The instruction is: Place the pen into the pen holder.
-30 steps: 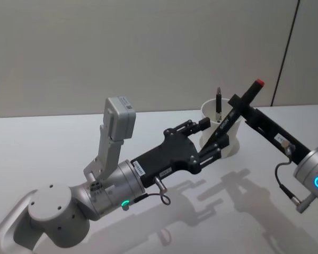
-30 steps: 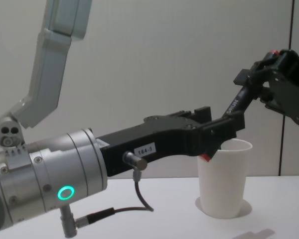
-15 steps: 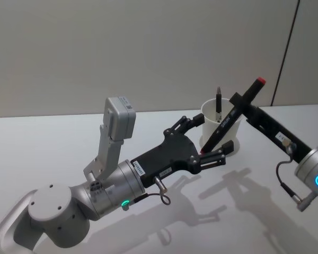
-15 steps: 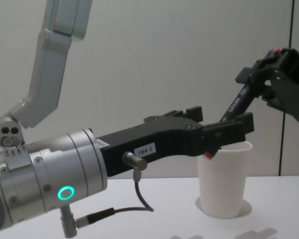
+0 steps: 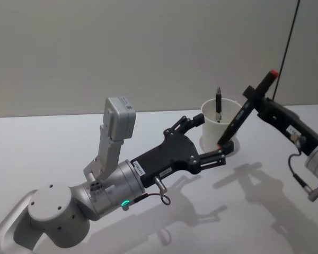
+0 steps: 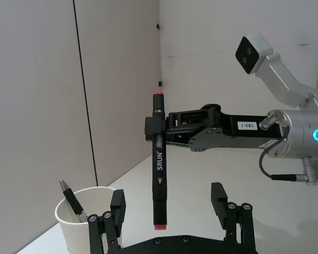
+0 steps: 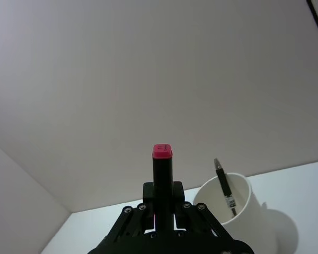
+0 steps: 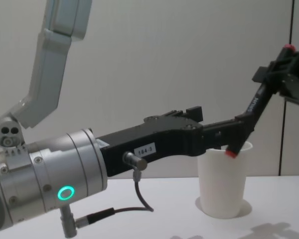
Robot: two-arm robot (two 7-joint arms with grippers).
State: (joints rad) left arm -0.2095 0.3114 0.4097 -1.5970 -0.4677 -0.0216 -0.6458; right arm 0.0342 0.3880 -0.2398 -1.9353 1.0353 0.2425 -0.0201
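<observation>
The pen (image 5: 244, 111) is a black marker with red ends, tilted, and my right gripper (image 5: 253, 98) is shut on its upper part. Its lower red tip (image 8: 231, 152) hangs by the near rim of the pen holder (image 5: 222, 127), a white paper cup (image 8: 223, 184). A thin black pen (image 5: 218, 103) stands inside the cup. My left gripper (image 5: 212, 138) is open in front of the cup, its fingers either side of the marker's lower end without touching. In the left wrist view the marker (image 6: 158, 174) hangs upright beside the cup (image 6: 85, 225). In the right wrist view the right gripper (image 7: 162, 203) clamps the marker (image 7: 162, 159).
The white table (image 5: 53, 143) spreads out to the left and in front of the cup. A plain wall (image 5: 122, 47) rises behind it. The left arm's grey body (image 5: 95, 190) lies low across the front left.
My left gripper opened and let go of the marker's lower end. The right gripper carried the marker to the right and up, its tip now by the cup's rim.
</observation>
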